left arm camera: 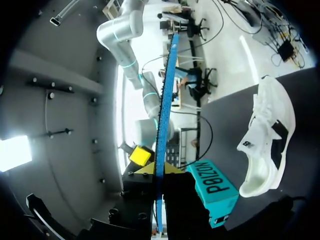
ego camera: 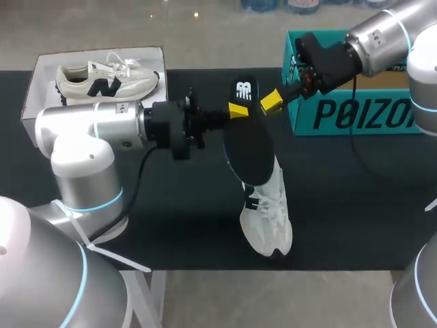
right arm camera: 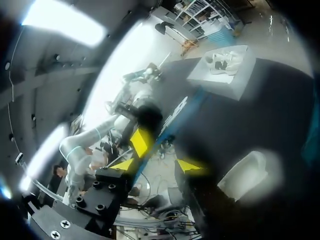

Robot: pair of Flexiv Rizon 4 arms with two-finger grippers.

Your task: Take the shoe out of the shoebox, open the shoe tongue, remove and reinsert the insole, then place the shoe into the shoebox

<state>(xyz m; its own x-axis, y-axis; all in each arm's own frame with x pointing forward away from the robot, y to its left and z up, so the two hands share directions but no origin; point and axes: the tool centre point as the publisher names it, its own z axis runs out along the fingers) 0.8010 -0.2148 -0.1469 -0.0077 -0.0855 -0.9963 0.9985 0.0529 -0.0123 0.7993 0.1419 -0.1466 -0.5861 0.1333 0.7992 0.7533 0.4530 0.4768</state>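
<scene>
My left gripper [ego camera: 238, 109] is shut on the heel end of the black insole [ego camera: 249, 140], which hangs over the middle of the table. Seen from the left wrist, the insole [left arm camera: 161, 125] runs edge-on between my left gripper's [left arm camera: 159, 172] fingers. My right gripper [ego camera: 271, 102] stands open just right of the insole's top. In its own view the right gripper [right arm camera: 157, 165] has the insole's edge between its yellow tips. The white shoe [ego camera: 266, 212] lies on the black mat below the insole, apart from both grippers. The teal shoebox [ego camera: 355, 109] sits at the back right.
At the back left, a white box lid [ego camera: 34, 96] carries a second beige shoe [ego camera: 102, 78]. The right arm reaches across the front of the teal shoebox. The table's near edge is close to the white shoe's toe.
</scene>
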